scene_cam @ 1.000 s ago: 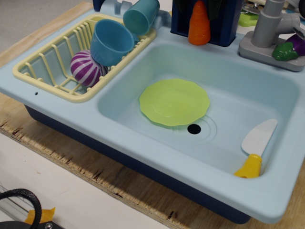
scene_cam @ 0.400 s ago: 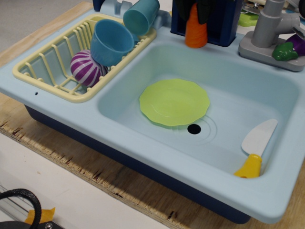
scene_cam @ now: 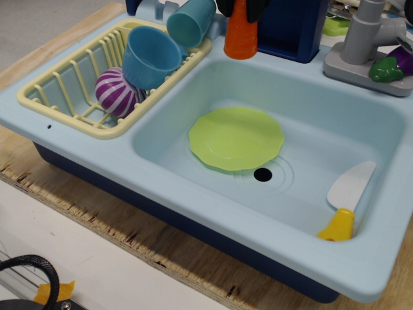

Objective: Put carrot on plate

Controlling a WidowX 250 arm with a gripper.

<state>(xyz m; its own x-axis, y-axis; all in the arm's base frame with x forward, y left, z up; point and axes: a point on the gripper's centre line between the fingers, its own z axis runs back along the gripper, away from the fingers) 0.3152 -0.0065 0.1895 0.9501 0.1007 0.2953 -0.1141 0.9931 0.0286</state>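
Carrot (scene_cam: 241,35), a smooth orange plastic cone, is hanging wide end down at the top edge of the view, above the back rim of the sink, with dark fingers (scene_cam: 257,8) of the gripper (scene_cam: 241,8) pinching its narrow upper end from both sides. Going by size, the pale blue moulded plastic toy sink (scene_cam: 361,129) is filling most of the view, its basin smooth and glossy. A cream ribbed dish rack (scene_cam: 71,77) is sitting in the left compartment, holding a blue cup (scene_cam: 150,57), a teal cup (scene_cam: 190,20) and a purple-and-white striped ball (scene_cam: 116,92). The lime-green plate (scene_cam: 236,138), flat with a faintly scalloped rim, is lying on the basin floor just beside the drain hole (scene_cam: 262,174). A white-bladed, yellow-handled toy knife (scene_cam: 345,201) is leaning in the basin's right corner.
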